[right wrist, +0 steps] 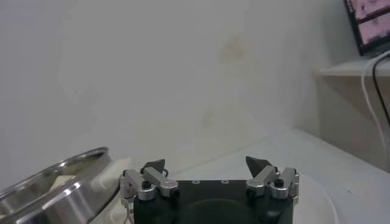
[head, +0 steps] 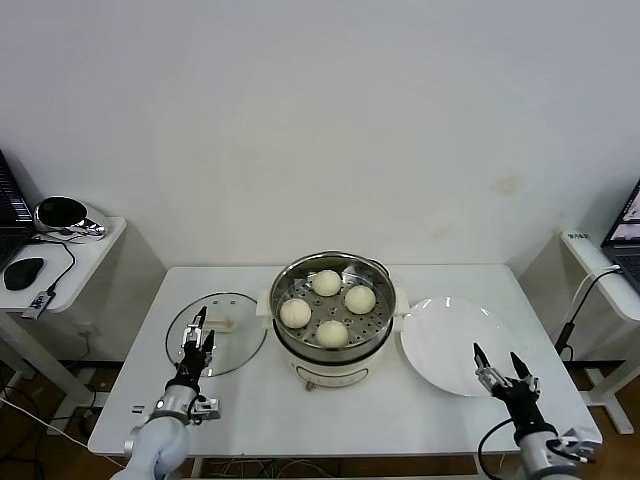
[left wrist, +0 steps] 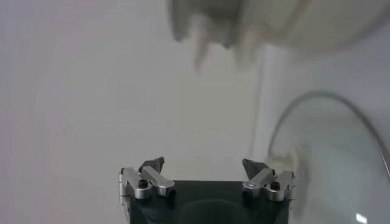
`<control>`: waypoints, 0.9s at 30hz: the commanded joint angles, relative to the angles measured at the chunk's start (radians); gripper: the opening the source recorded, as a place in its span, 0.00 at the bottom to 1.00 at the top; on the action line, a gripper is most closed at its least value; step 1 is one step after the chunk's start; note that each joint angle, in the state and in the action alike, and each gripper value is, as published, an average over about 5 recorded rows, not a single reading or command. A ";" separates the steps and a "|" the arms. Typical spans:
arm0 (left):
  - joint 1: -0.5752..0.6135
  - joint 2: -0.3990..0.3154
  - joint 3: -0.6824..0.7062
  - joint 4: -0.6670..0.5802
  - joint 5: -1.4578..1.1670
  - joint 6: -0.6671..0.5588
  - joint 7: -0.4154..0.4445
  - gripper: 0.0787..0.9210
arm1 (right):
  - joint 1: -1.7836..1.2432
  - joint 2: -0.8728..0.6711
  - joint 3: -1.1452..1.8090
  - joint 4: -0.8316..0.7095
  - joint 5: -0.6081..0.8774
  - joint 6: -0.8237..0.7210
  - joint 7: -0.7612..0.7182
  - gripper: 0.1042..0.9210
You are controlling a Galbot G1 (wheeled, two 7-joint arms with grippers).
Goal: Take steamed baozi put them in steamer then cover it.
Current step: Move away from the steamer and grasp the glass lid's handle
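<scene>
all 4 round cream-white dough buns (head: 329, 309) are seen in the shiny round steel steamer (head: 331, 360), w/ the clear glass lid (head: 235, 330) flat beside it, under the open, empty left claw (head: 198, 335), likely lined up for lifting; right claw (head: 497, 366) is held open & empty by the flat white plate (head: 450, 345).

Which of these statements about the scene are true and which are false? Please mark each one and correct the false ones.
1. All four baozi lie in the steamer. True.
2. The glass lid already covers the steamer. False: it lies flat on the table, on the robot's left of the steamer.
3. The white plate holds one baozi. False: the plate is empty.
4. The left gripper is over the glass lid, holding nothing. True.
5. The right gripper is shut on a baozi. False: it is open and empty, at the plate's near edge.
</scene>
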 commanded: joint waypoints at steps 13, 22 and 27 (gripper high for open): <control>-0.175 0.019 0.063 0.204 0.049 0.061 0.049 0.88 | -0.008 0.037 0.003 -0.022 -0.046 0.010 0.005 0.88; -0.202 0.005 0.074 0.208 0.013 0.070 0.072 0.88 | 0.000 0.037 -0.002 -0.043 -0.049 0.016 0.004 0.88; -0.221 -0.004 0.090 0.230 0.008 0.073 0.076 0.88 | -0.003 0.038 -0.004 -0.050 -0.054 0.024 0.002 0.88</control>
